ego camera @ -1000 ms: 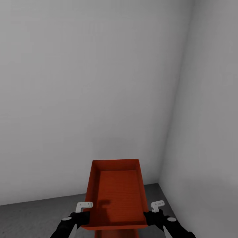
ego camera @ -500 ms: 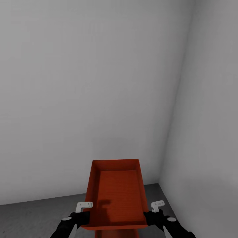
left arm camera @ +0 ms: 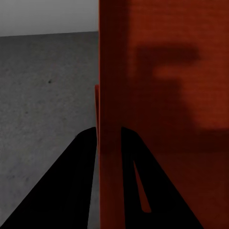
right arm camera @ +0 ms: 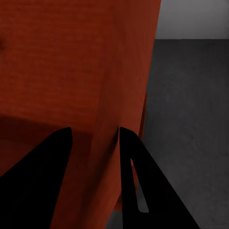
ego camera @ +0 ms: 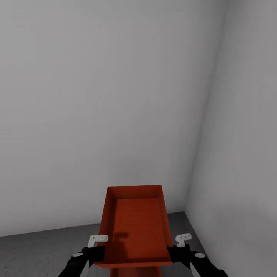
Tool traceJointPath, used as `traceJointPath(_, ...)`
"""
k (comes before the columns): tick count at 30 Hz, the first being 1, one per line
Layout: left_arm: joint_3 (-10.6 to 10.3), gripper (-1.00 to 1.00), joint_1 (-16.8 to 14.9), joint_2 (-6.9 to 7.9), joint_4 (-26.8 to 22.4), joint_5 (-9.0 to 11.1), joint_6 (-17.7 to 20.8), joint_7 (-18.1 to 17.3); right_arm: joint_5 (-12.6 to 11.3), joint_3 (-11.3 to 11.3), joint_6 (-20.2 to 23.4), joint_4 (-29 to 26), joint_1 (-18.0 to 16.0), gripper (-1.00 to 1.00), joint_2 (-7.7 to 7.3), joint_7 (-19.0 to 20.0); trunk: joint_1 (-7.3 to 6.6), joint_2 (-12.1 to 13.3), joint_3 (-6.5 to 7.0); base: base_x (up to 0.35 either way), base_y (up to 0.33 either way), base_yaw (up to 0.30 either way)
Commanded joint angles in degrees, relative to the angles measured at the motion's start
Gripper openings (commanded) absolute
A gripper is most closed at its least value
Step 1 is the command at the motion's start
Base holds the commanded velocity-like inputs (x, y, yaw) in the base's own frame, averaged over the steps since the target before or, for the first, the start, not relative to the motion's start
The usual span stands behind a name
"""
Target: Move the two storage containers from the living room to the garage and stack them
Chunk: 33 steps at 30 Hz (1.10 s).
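Two plain white walls [ego camera: 115, 96] meet in a corner to the robot's right, and below them runs a strip of dark grey, speckled concrete floor [ego camera: 42, 250], rough in the left wrist view [left arm camera: 43, 95] and the right wrist view [right arm camera: 191, 105]. This bare room looks like the garage. Held out in front of the robot, above that floor and close to the corner, is an orange-red storage container [ego camera: 134, 227], open-topped and thin-walled, with nothing inside but shadow across its ribbed bottom. A further orange-red patch [ego camera: 134, 271] shows just under its near edge; whether that is the second bin cannot be told. The left gripper [ego camera: 96, 252] grips the container's left wall: in the left wrist view its black fingers [left arm camera: 71, 181] sit one on each side of the thin wall [left arm camera: 109, 95], pinching it. The right gripper [ego camera: 174, 252] is at the right wall, but its fingers [right arm camera: 138, 181] stand apart, with no panel pinched between them.
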Motion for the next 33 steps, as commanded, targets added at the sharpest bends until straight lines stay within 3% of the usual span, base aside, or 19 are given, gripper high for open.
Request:
traceJointPath(1, 0.6, -1.00, 0.0, 1.19, 0.0, -1.4, 0.3, 1.7, -0.6, 1.2, -0.5, -0.2, 0.0, -1.00, -0.04, 5.7, 0.01, -0.1, -0.19, 0.000, 0.000, 0.000)
traceJointPath(33, 0.6, -1.00, 0.0, 1.27, 0.0, -1.4, 0.3, 1.7, -0.6, 1.2, -0.4, -0.2, 0.0, -1.00, -0.04, 5.7, 0.01, -0.1, -3.14, 0.000, 0.000, 0.000)
